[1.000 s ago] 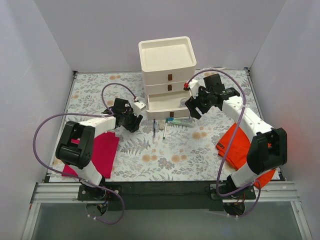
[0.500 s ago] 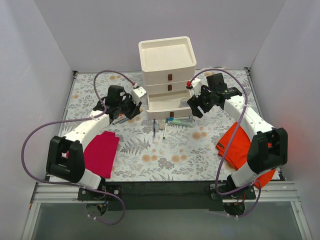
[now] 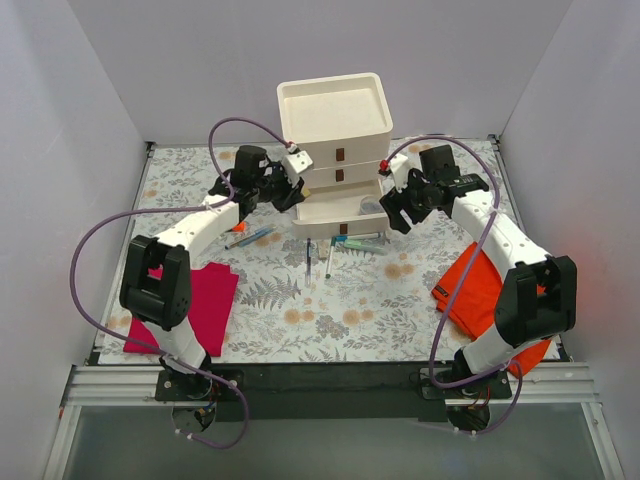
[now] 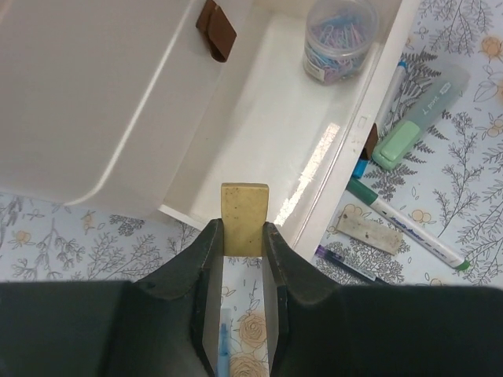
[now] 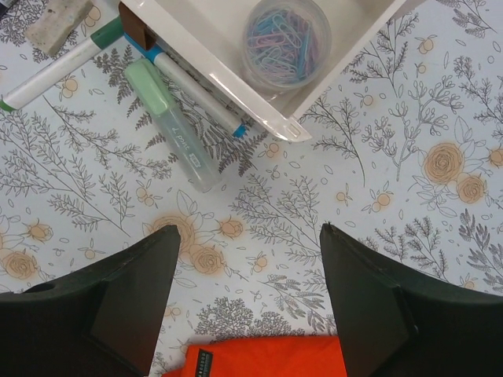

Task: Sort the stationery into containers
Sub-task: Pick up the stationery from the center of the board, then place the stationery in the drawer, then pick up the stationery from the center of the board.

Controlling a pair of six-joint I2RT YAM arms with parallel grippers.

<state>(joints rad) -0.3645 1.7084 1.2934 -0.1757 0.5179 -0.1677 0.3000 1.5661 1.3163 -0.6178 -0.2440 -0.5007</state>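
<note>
My left gripper [image 4: 244,229] is shut on the tiny tan block [image 4: 244,216] and holds it over the near left corner of the open bottom drawer [image 4: 259,149]. In the top view the left gripper [image 3: 288,190] is at the left side of the cream stacked drawers [image 3: 340,160]. My right gripper [image 5: 250,236] is open and empty above the mat, just right of the drawer's corner [image 5: 287,126]; it also shows in the top view [image 3: 393,210]. A green highlighter [image 5: 169,126], a teal-capped white marker [image 5: 55,71] and a dark pen [image 3: 309,258] lie in front of the drawer.
A clear cup of paper clips [image 4: 340,39] stands in the open drawer. A flat tan piece [image 4: 369,233] lies by the marker. A blue pen [image 3: 250,237] and an orange-capped one [image 3: 240,228] lie left. A magenta cloth [image 3: 200,300] is front left, an orange cloth [image 3: 480,290] front right.
My left gripper has swung from the mat at the left up and right to the drawers' left side, the tan block in it. My right gripper has shifted slightly right.
</note>
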